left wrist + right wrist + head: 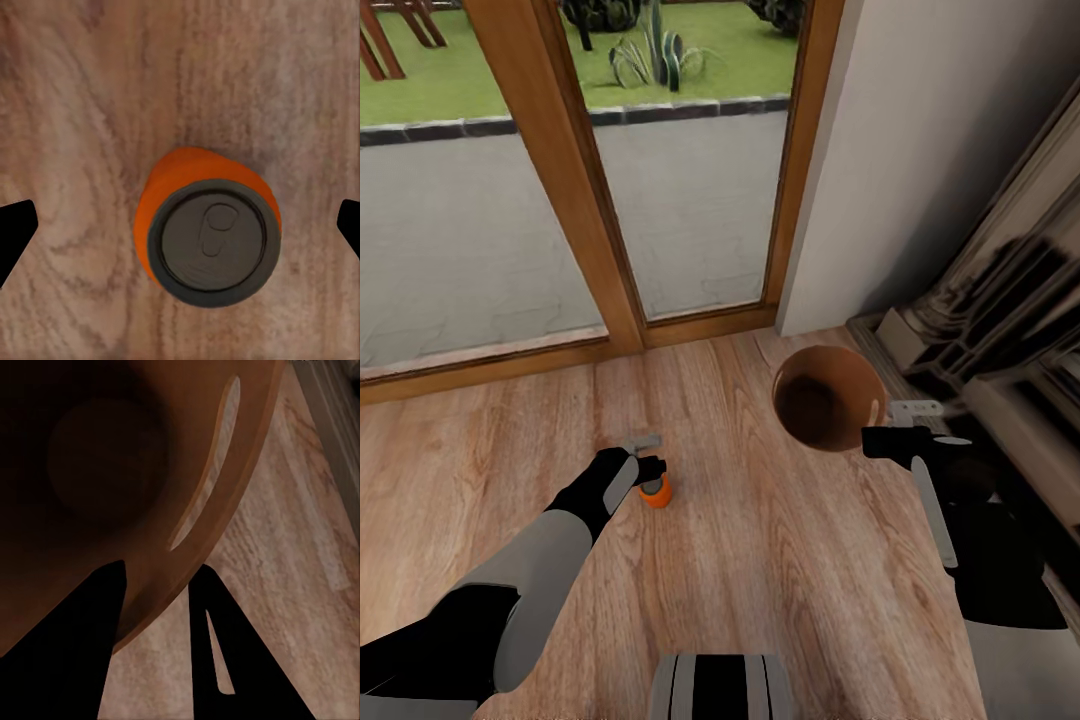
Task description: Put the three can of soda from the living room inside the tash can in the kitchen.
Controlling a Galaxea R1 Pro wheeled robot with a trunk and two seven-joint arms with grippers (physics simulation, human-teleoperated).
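the orange soda can (655, 492) stands upright on the wooden floor (760, 590), under the left claw (651, 467), whose fingers are spread wide of it; the right claw (876, 441) grips the rim of the brown trash can (827, 397), near the glass doors (660, 170).

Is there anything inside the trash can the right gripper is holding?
The trash can shows only a dark brown inside and bare bottom, no cans. The right gripper pinches its rim, hiding a small part of the wall.

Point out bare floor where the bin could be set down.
Bare wood floor lies between the orange can and the trash can, and toward the glass doors. Crowded: right side by the dark furniture.
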